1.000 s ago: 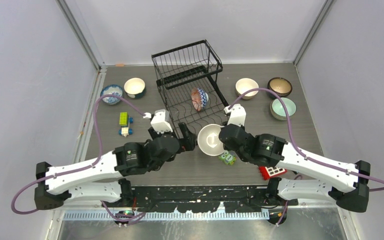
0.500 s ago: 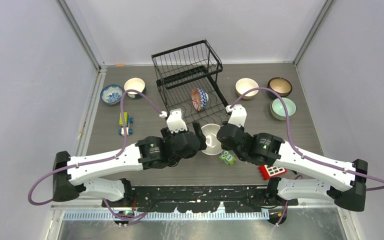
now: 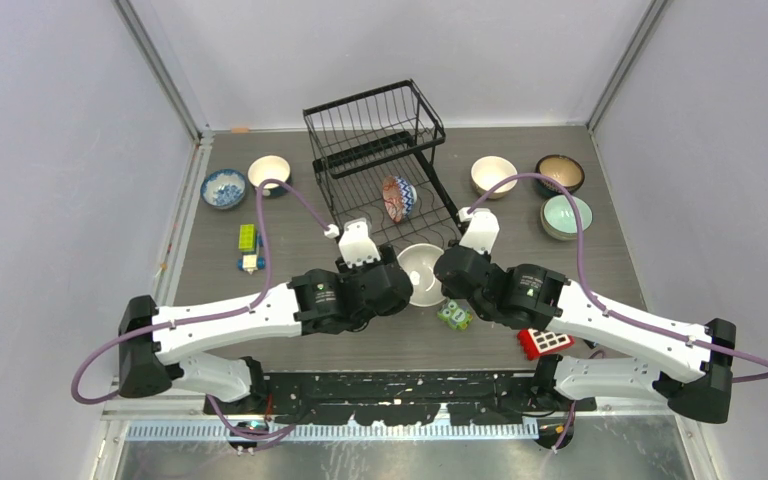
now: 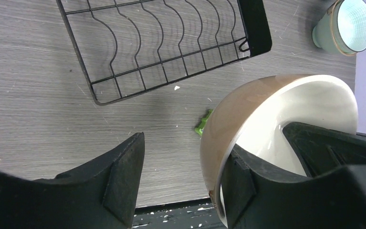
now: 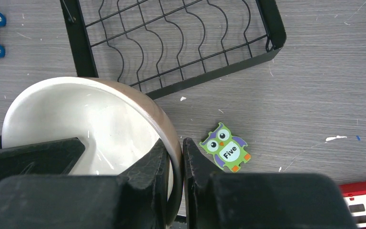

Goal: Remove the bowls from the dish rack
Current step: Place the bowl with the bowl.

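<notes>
My right gripper (image 3: 443, 270) is shut on the right rim of a tan bowl with a white inside (image 3: 420, 272), held above the table just in front of the black wire dish rack (image 3: 375, 150). In the right wrist view my right gripper (image 5: 175, 157) pinches the bowl's (image 5: 86, 119) wall. My left gripper (image 3: 398, 272) is open at the bowl's left rim. In the left wrist view my left gripper (image 4: 181, 186) straddles the bowl's (image 4: 267, 109) wall, one finger inside and one well outside. A reddish patterned bowl (image 3: 398, 198) stands on edge in the rack's lower tray.
On the table to the left stand a blue-patterned bowl (image 3: 224, 188) and a cream bowl (image 3: 269, 174). To the right stand a cream bowl (image 3: 493, 176), a dark brown bowl (image 3: 559, 173) and a mint bowl (image 3: 566, 216). An owl tile (image 5: 225, 147), a red block (image 3: 544, 343) and toy blocks (image 3: 248, 248) lie nearby.
My left arm has swung right and its open fingers have come round the left rim of the bowl. The right gripper has kept hold of the bowl.
</notes>
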Motion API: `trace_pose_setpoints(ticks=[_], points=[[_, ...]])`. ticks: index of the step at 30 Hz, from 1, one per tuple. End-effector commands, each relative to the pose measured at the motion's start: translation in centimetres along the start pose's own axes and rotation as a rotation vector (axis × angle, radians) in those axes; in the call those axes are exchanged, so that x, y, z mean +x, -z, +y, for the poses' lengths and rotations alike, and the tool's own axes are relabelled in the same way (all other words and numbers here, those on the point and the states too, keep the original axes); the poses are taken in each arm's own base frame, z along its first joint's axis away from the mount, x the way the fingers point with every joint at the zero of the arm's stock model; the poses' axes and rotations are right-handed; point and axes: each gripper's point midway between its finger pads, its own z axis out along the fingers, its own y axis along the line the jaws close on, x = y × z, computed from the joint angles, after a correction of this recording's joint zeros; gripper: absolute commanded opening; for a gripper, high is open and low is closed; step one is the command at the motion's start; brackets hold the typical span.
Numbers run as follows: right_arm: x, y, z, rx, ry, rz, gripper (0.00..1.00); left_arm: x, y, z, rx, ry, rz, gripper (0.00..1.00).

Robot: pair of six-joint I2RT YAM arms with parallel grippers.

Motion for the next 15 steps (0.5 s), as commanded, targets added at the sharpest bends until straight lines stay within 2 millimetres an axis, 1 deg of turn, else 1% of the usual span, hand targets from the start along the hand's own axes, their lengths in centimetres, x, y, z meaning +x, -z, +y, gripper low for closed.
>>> trace_pose_setpoints(ticks=[1, 4, 8, 12, 14, 15], points=[[-3.92, 0.91, 1.58, -0.043, -0.161, -0.117, 0.01, -1.06, 0.16, -1.16, 0.009, 0.076, -0.027, 0.56], [-3.94, 0.84, 1.55, -0.041, -0.173, -0.12, 0.01, -0.98, 0.11, -1.32, 0.01, 0.081, -0.023, 0.52], [-3.71, 0.65, 1.55, -0.037, -0.181, -0.114, 0.01, -0.67, -0.06, -1.33, 0.011, 0.083, -0.017, 0.43], [-3.43, 0.49, 1.75, -0.04, -0.182, -0.104, 0.01, -0.36, -0.13, -1.52, 0.024, 0.101, -0.006, 0.4], [-3.34, 0.43, 1.83, -0.042, -0.181, -0.1, 0.01, -0.35, -0.12, -1.58, 0.032, 0.106, -0.006, 0.33], [-3.4, 0.41, 1.87, -0.042, -0.182, -0.101, 0.01, -0.33, -0.14, -1.55, 0.032, 0.106, -0.007, 0.28]])
